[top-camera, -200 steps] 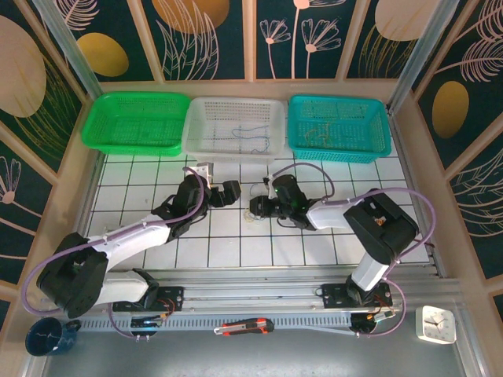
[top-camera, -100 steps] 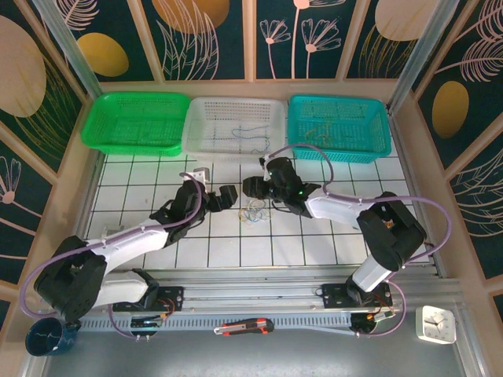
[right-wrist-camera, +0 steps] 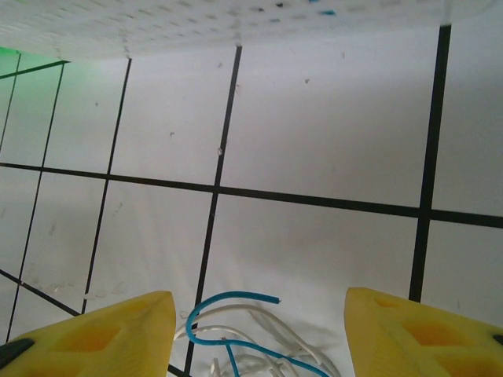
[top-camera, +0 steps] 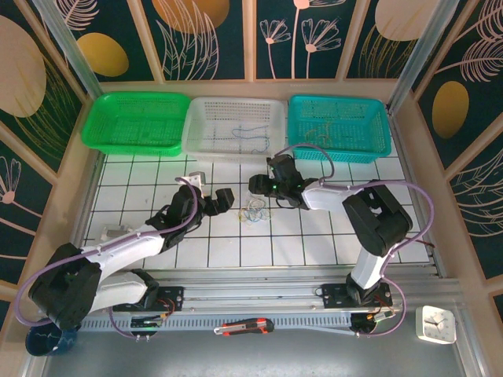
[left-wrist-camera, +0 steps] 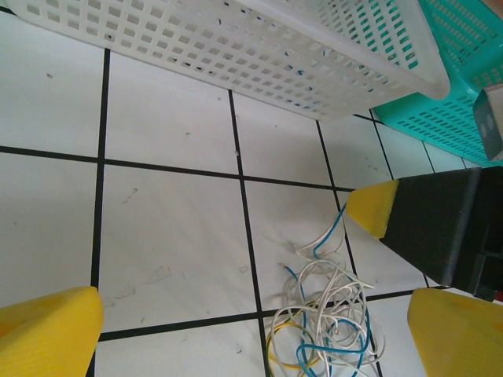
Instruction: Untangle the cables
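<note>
**A:** How do the tools stand?

**B:** The right gripper has its jaws apart and pinches nothing. A loose blue end of the cables lies on the tile between its yellow fingers. The left gripper is spread as wide as it goes and is also empty, with the bundle on the table just ahead of it, nearer its right finger.

**A:** So what makes a good pull?

**B:** I'd take that free blue end, since it sticks clear of the white loops. Close low on that one strand only. Let the left gripper pin the heap, then draw the strand out slowly along the tile. If the whole knot slides along with it, I'd stop and regrip.

**A:** What can't you make out?

**B:** Both wrist views cut the bundle off at the bottom edge. I can't trace which loops cross over which, or where the yellowish strand ends. From above the tangle is small and its colours blur. Thin strands lie in the white basket and the teal basket, too fine to count.
</note>
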Robot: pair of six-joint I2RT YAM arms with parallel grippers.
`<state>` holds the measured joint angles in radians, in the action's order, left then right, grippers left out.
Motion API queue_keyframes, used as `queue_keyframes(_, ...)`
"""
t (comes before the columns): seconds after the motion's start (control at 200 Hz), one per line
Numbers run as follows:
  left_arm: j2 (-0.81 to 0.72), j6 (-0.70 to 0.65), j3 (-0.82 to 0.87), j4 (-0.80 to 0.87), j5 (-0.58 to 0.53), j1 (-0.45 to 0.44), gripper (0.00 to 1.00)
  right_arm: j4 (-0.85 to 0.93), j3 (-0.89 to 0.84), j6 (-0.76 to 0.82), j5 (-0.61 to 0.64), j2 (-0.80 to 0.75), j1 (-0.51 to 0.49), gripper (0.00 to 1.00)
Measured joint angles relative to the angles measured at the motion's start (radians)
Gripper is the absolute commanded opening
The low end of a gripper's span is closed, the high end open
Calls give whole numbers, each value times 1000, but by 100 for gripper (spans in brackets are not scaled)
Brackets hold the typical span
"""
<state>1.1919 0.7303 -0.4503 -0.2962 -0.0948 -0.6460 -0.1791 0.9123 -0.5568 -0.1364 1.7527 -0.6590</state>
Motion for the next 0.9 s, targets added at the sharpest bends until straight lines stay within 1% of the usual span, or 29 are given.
queue_keyframes(0.165,0,0,0,-9,0,0,99,-9,2,-16,-22,14,0,57)
queue_keyframes(0.455,0,4,6,-23,0,0,99,-45,3,-30,-50,16,0,50)
queue_keyframes(0.585,0,7,9,-37,1,0,99,-68,3,-37,-68,19,3,45)
queue_keyframes(0.776,0,8,10,-45,1,0,99,-94,3,-57,-94,34,16,22)
queue_keyframes(0.901,0,8,10,-46,1,0,99,-108,3,-64,-103,35,19,2)
